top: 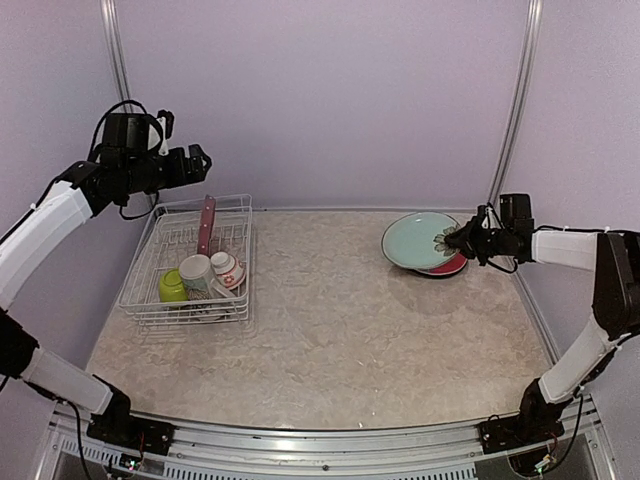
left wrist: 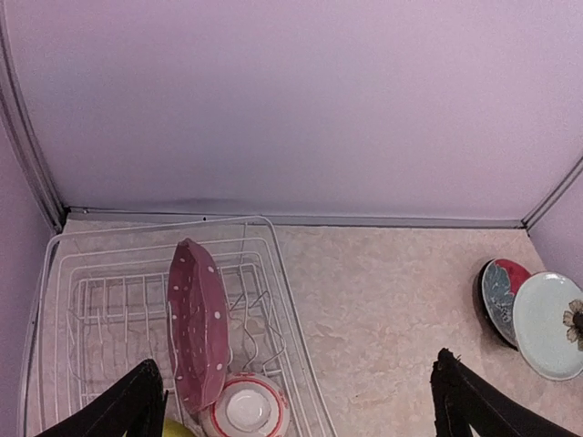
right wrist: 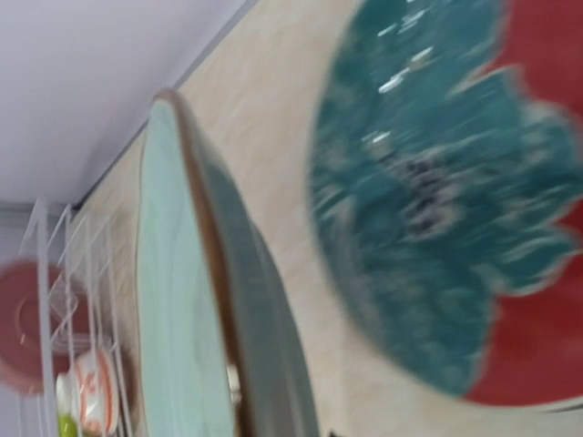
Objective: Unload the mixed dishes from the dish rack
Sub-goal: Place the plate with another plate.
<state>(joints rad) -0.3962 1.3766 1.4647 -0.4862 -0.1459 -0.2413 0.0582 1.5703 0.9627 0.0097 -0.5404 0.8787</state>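
The white wire dish rack [top: 150,262] stands at the left. In it are a pink polka-dot plate [top: 206,225] upright in a slot, a lime-green bowl [top: 172,286], a cream mug [top: 196,272] and a small white-and-red bowl [top: 227,268]. My left gripper [top: 198,160] hangs open and empty high above the rack's back; its wrist view shows the pink plate [left wrist: 196,323] and small bowl [left wrist: 244,410] below. My right gripper [top: 462,240] is shut on the right rim of the pale teal plate [top: 415,240], held tilted just above the red flower plate [top: 450,266] on the table. The right wrist view shows the teal plate [right wrist: 182,300] edge-on beside the red plate [right wrist: 446,191].
Purple walls close the back and sides, with upright metal poles [top: 516,100] in the back corners. A metal rail [top: 320,452] runs along the table's front edge. The marbled tabletop [top: 340,330] lies between the rack and the plates.
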